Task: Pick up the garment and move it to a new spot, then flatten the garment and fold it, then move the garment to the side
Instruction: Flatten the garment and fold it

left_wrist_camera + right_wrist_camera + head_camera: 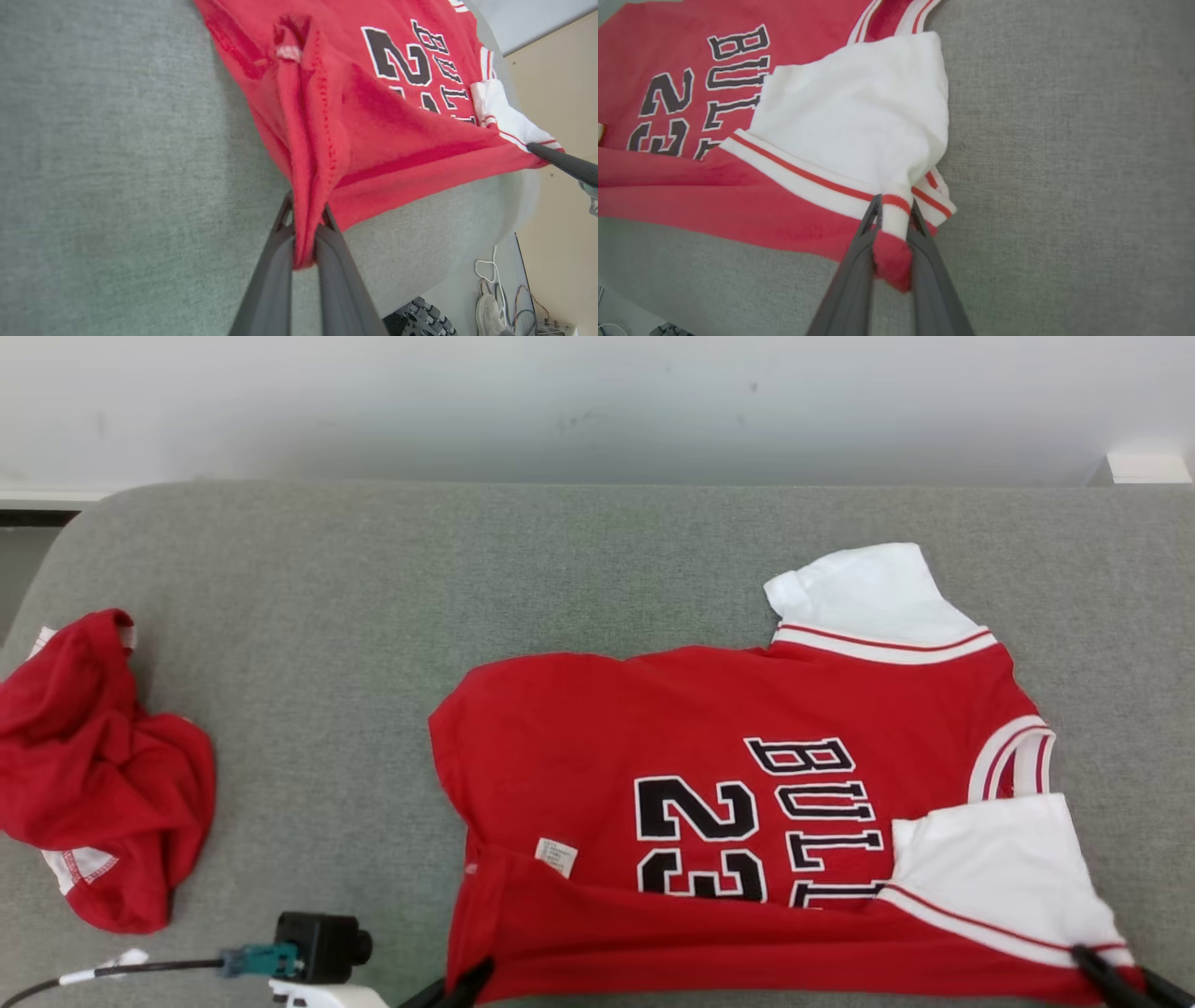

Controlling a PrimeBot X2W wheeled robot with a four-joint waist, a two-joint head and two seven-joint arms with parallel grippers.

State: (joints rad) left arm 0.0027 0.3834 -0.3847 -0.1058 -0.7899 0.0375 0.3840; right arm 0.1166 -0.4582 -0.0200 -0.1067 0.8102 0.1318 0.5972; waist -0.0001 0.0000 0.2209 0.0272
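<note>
Pinching, left hand [304, 219]: both dark fingers pressed together on a bunched fold of red cloth at the jersey's near hem corner, close to the worktop's front edge
Right hand [894, 210]: fingers closed on the red-and-white striped trim where the near sleeve joins the body, with a tuft of red cloth squeezed between them
Jersey [709, 728]: red, printed side up, spread over the right half of the worktop, hem toward the left, collar toward the right
Near edge of jersey: a long red band between the two hands lies turned over the body, covering the lower part of the number
Lettering [747, 821]: black with white outline, "23" and "BULL" readable, lying sideways in the head view
Near sleeve [999, 868]: white, folded in over the chest, by the front right corner
Far sleeve [868, 593]: white, lying flat, pointing toward the back edge
Care tag [556, 856]: small and white, at the hem side
Crumpled red garment [93, 765]: at the left edge, well apart from the jersey
Worktop [373, 597]: covered in grey fabric, with rounded corners
</note>
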